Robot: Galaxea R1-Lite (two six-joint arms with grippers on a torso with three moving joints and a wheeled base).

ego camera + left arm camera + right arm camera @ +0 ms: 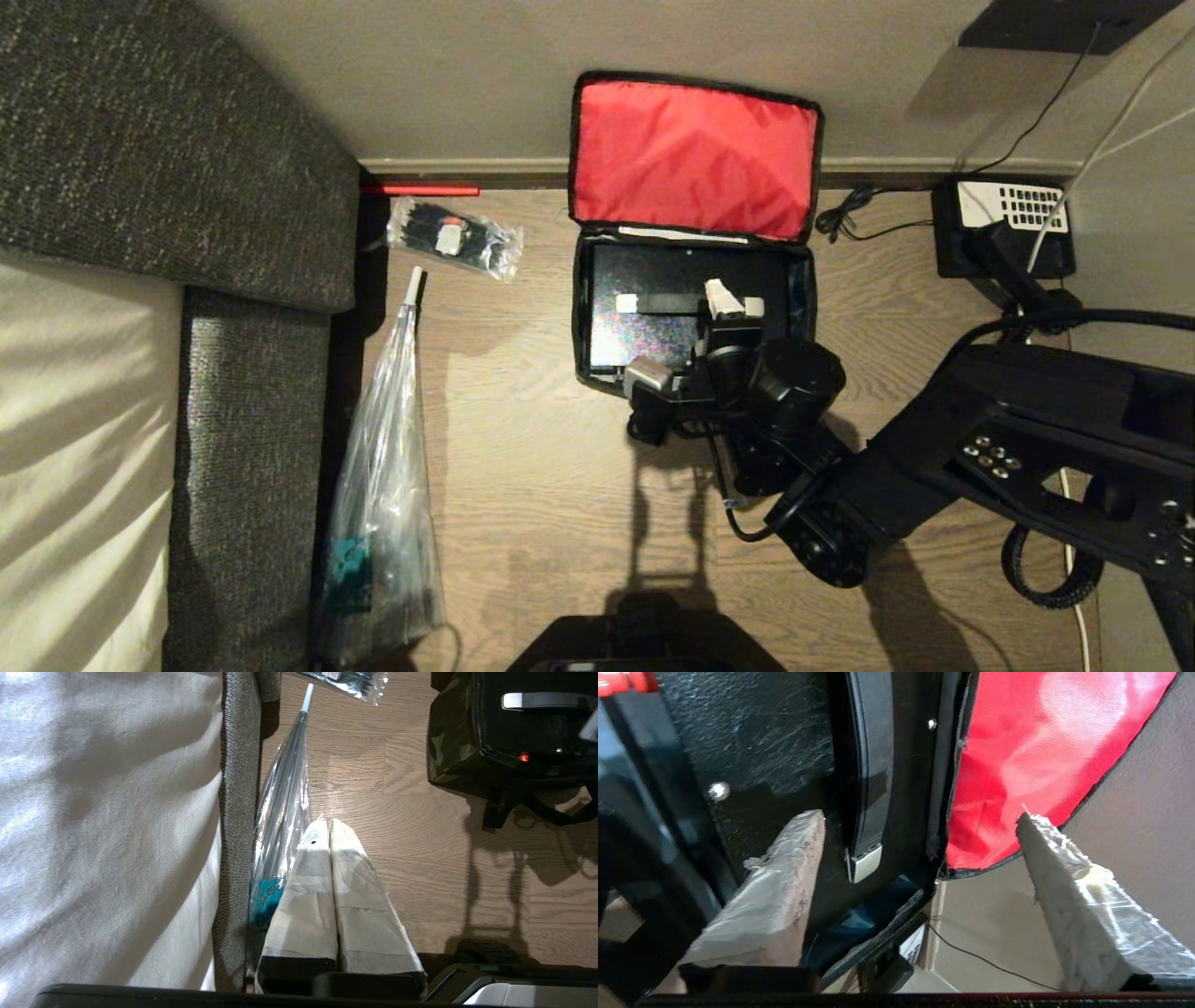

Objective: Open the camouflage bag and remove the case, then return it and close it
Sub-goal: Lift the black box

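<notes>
At far left sits the sofa [187, 159], with a clear folded umbrella [383, 504] on the floor [523, 485] beside it; the left pincer [329, 826], parked near that umbrella, has its taped fingers pressed together. The bag [695, 159] stands open against the wall, red lid up, the case [653, 317] lying inside; the right pincer [920, 821] hangs over the case's handle [871, 765], spread wide, gripping nothing; a telephone [1004, 229] sits at right.

wood floor [523, 485] carries the open camouflage bag [583, 308], a clear plastic bag, a clear folded umbrella, a telephone [1004, 229].
</notes>
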